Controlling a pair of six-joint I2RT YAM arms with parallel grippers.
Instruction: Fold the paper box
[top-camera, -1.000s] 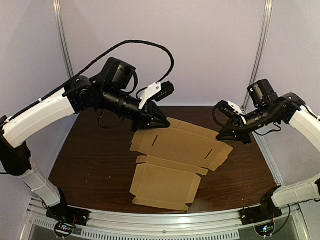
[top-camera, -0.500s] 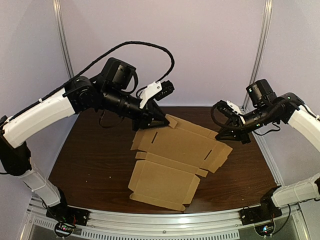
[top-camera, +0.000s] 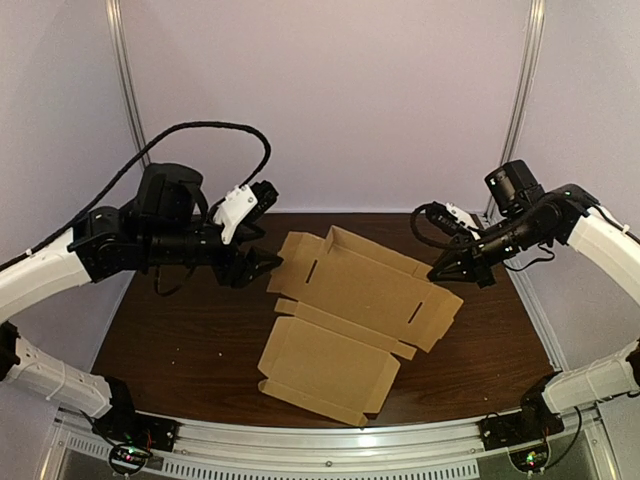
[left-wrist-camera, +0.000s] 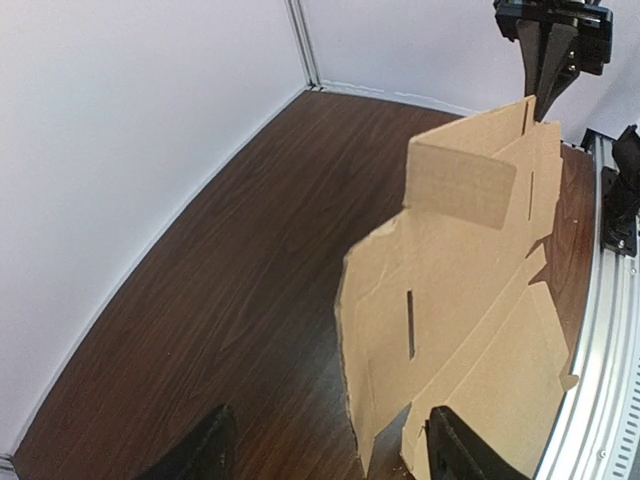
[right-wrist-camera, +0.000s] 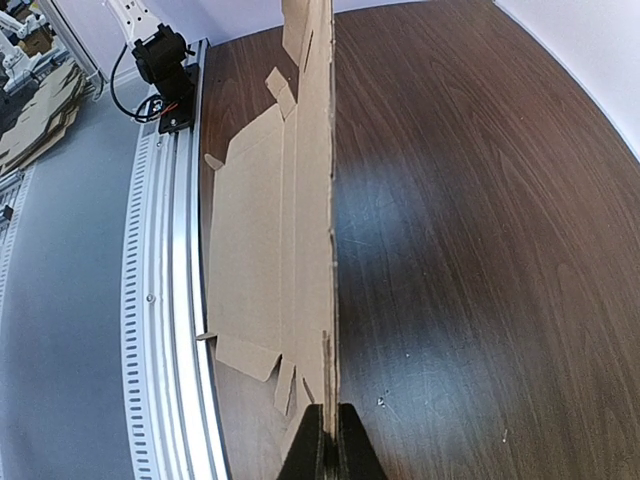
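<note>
Dark brown wooden table (top-camera: 180, 330). The brown die-cut cardboard box blank (top-camera: 350, 300) sits mid-table, slightly right of centre. Its near panels lie flat towards the ribbed aluminium rail (top-camera: 330, 440), and the far section is lifted off the wood.

Right gripper (top-camera: 440, 272): clamped on the blank's right-hand edge. The wrist view shows the sheet edge-on running straight into the closed jaws, so that pinch is what's keeping the far section up.

Left gripper (top-camera: 268, 263): jaws spread, nothing between them. It's just beside the blank's left edge, not touching. Both fingers (left-wrist-camera: 190, 460) sit low in the wrist view with the right one's tip overlapping the card in the image.

Handling, my read:
- Light. One edge pinch lifts a whole section, so it will skate on the smooth wood if pushed with nothing to brace it.
- Thin card: stiff across a panel, weak at the scores. It should hinge at the creases, but a hard pinch will likely crush or dent it.
- Grip on panel edges or flap tips, close to a crease. Keep off the narrow slot (left-wrist-camera: 410, 325) and the cut corners, which are likely tear points.
- The side flap (left-wrist-camera: 460, 185) at the blank's left edge is the obvious target for the left gripper.
- Keep the right pinch as the anchor while the left folds.
</note>
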